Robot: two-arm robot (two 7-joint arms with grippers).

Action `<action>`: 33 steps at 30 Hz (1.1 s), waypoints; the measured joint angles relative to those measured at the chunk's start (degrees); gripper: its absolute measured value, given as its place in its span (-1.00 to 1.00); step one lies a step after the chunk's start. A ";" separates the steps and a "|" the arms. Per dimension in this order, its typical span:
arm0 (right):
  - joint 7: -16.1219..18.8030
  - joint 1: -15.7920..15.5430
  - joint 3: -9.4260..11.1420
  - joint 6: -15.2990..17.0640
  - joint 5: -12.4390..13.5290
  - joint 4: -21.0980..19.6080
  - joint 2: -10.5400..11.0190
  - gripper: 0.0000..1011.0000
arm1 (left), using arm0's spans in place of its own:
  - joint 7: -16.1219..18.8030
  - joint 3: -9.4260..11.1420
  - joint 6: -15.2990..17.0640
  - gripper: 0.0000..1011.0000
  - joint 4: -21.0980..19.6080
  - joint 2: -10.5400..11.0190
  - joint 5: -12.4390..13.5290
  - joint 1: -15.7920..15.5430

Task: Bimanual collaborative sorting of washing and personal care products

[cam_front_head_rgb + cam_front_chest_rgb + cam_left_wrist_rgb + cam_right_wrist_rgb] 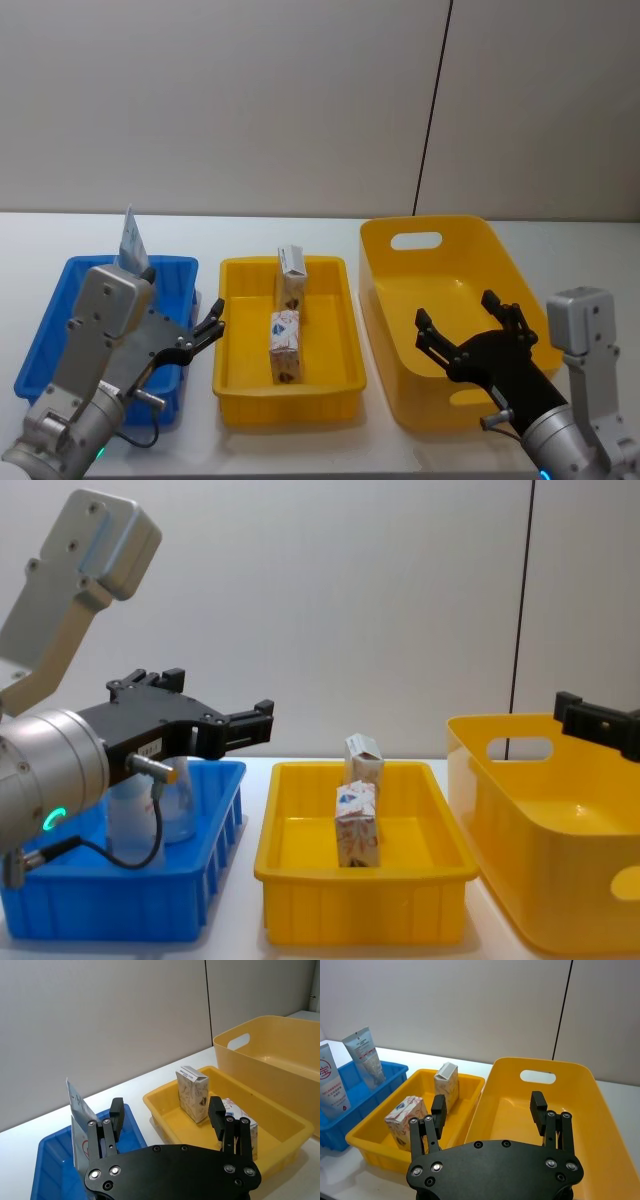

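Head view, left side: the left gripper [205, 330] hangs with its jaws spread and nothing between them. It is above the right-hand rim of the blue bin [60, 300], just beside the small yellow tray [290, 408].
Left wrist view: its black fingers [117, 1116] stand wide apart, pointed toward the tray.
Head view, right side: the right gripper [455, 310] is likewise agape and carries nothing, over the front part of the big yellow handled bin [385, 300].
Right wrist view: its fingers [538, 1106] are parted, with bin floor showing between them.
Cartons: the near carton [284, 345] stands mid-tray, and the far carton [292, 262] stands upright behind it, toward the back wall. Whether they touch, I cannot tell.
Tubes: one squeeze tube [330, 1085] and a second tube [366, 1054] stand in the blue bin, crimped ends up.
Carton handling: probably light, thin card that dents easily. Take one across two opposite flat sides at mid-height with gentle pressure, avoiding the folded top.
Tube handling: likely soft-walled and slick. A hold low on the fuller body should slip less than one on the flat crimp.
Progress: tubes sit with tubes and cartons with cartons, so the sorting looks largely done.
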 joint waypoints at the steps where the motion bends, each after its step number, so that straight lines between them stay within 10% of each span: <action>1: 0.01 0.01 0.01 0.01 0.00 0.00 0.00 0.98 | 0.00 0.00 0.00 0.98 0.00 0.00 0.00 0.00; 21: 5.19 6.19 -0.04 2.95 1.17 4.34 0.96 0.98 | 0.00 0.00 0.00 0.98 0.00 0.00 0.00 0.00; 33: 3.61 11.35 -1.81 7.34 0.10 7.85 -2.74 0.98 | 0.00 0.00 0.00 0.98 0.00 0.00 0.00 0.00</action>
